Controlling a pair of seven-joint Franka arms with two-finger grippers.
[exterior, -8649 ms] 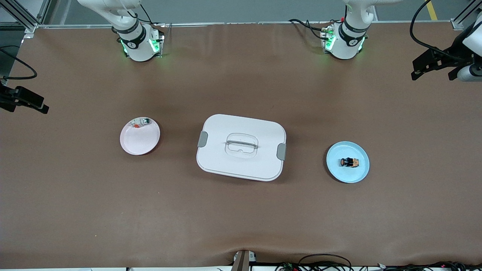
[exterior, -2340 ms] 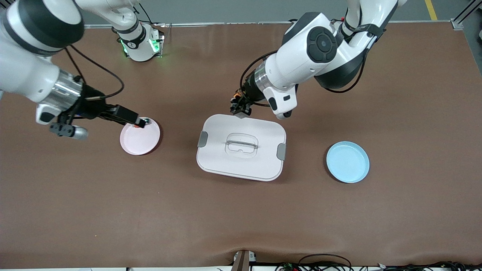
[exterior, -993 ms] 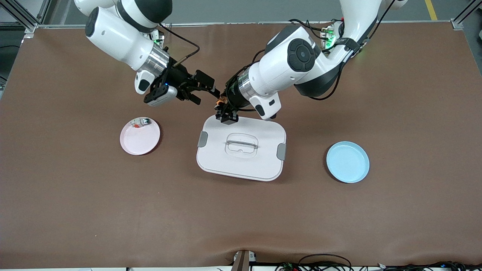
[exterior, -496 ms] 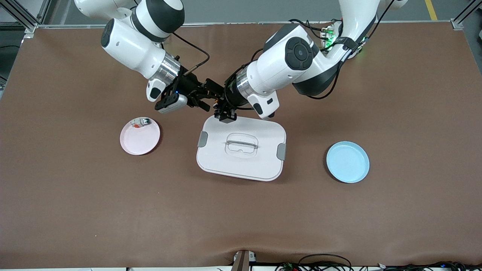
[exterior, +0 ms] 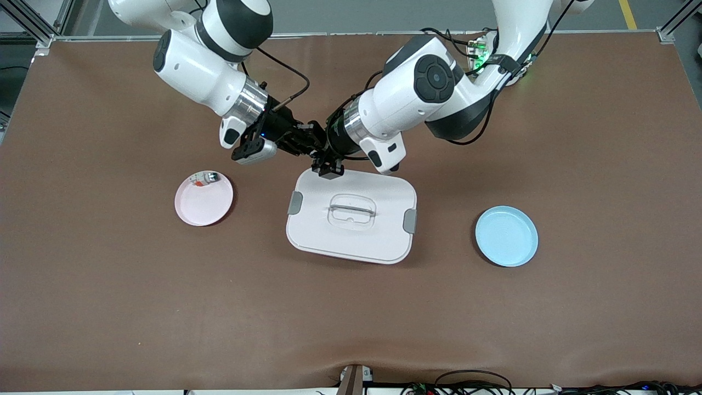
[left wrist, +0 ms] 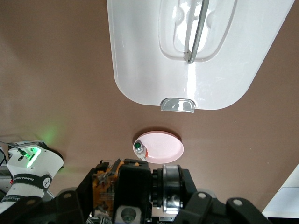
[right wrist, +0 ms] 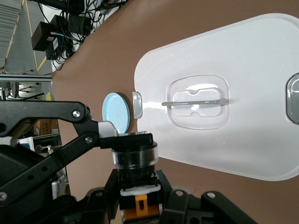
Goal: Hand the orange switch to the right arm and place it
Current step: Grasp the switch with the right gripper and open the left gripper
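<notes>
The orange switch [exterior: 318, 146] hangs in the air between both grippers, over the table beside the white box's edge toward the robots' bases. My left gripper [exterior: 324, 160] is shut on it. In the left wrist view the switch [left wrist: 133, 184] lies across that gripper [left wrist: 135, 198], showing its tan end and silver ring. My right gripper [exterior: 307, 141] is shut on the switch's tan-orange end. In the right wrist view the switch [right wrist: 135, 158] sits in that gripper [right wrist: 136, 198], with the left gripper's fingers [right wrist: 74, 122] on its ringed end.
A white lidded box [exterior: 384, 230] with grey clips stands mid-table. A pink plate [exterior: 203, 206] holding a small whitish part [exterior: 207, 178] lies toward the right arm's end. An empty blue plate [exterior: 506, 236] lies toward the left arm's end.
The left gripper took the switch from the blue plate and carried it to the box's edge. The right gripper has moved in and shut on the switch.
</notes>
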